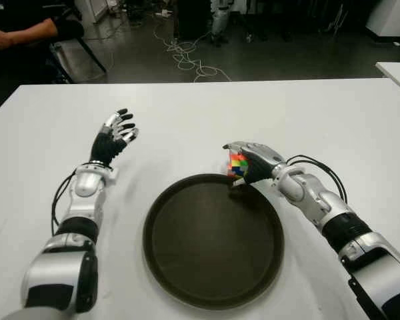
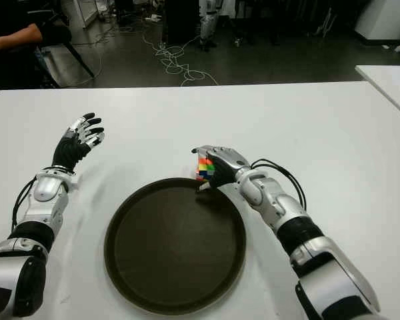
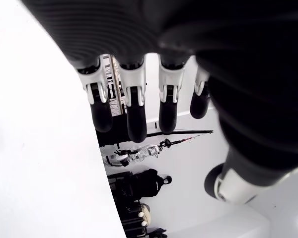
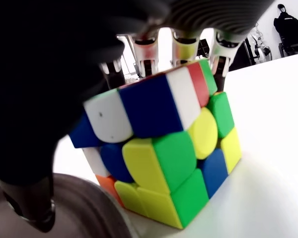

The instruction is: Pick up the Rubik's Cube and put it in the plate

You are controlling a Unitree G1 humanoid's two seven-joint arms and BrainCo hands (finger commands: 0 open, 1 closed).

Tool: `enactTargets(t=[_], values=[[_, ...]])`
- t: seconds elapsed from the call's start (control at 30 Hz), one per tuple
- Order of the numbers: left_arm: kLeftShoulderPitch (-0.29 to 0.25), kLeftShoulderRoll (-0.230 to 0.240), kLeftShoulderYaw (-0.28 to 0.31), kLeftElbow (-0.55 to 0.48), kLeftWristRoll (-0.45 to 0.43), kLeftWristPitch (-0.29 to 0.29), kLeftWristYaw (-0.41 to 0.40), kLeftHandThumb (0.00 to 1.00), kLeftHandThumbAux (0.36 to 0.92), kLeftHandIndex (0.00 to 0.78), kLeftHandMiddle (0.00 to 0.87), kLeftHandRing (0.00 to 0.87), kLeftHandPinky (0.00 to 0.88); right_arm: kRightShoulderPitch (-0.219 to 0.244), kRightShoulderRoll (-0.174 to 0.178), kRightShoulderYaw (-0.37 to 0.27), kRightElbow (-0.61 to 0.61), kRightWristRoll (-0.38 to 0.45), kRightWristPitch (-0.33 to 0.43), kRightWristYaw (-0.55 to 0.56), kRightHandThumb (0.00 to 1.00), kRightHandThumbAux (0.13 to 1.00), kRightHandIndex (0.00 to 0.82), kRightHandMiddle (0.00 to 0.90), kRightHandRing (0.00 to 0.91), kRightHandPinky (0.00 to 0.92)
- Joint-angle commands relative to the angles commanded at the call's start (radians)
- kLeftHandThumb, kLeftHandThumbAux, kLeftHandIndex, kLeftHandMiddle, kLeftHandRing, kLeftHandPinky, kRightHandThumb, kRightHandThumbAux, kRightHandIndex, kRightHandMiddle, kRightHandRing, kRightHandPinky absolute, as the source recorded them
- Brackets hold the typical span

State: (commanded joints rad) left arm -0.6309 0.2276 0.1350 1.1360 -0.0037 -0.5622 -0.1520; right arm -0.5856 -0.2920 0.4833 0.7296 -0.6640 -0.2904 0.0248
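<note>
The right hand (image 1: 248, 162) has its fingers wrapped over the Rubik's Cube (image 1: 237, 164), which sits on the white counter (image 1: 267, 113) just beyond the far rim of the dark round plate (image 1: 161, 207), close beside it. The left hand (image 1: 115, 137) shows to the left of the plate, well apart from it, fingers spread and holding nothing.

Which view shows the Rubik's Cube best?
The right wrist view: the Rubik's Cube fills it, coloured faces plain, the right hand curled over it beside the plate rim. Both eye views show only a few stickers under the fingers. The left wrist view shows only the open left hand.
</note>
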Motion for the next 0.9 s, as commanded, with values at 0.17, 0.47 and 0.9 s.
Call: enactTargets(t=[0.17, 0.47, 0.9], values=[[0.001, 0.003, 0.000, -0.001, 0.000, 0.000, -0.007, 0.211, 0.666, 0.095, 0.156, 0.162, 0.178, -0.005, 0.008, -0.002, 0.016, 0.004, 0.008, 0.000, 0.000, 0.712, 0.155, 0.186, 0.206, 0.216], [0.002, 0.003, 0.005, -0.007, -0.010, -0.001, -0.032, 0.237, 0.682, 0.104, 0.161, 0.167, 0.195, -0.015, 0.026, -0.010, 0.048, 0.004, 0.035, -0.030, 0.000, 0.733, 0.167, 0.196, 0.225, 0.254], [0.005, 0.005, 0.011, -0.009, -0.016, -0.003, -0.033, 0.235, 0.677, 0.102, 0.164, 0.169, 0.199, -0.022, 0.041, -0.021, 0.064, 0.010, 0.082, -0.058, 0.000, 0.768, 0.163, 0.184, 0.205, 0.225]])
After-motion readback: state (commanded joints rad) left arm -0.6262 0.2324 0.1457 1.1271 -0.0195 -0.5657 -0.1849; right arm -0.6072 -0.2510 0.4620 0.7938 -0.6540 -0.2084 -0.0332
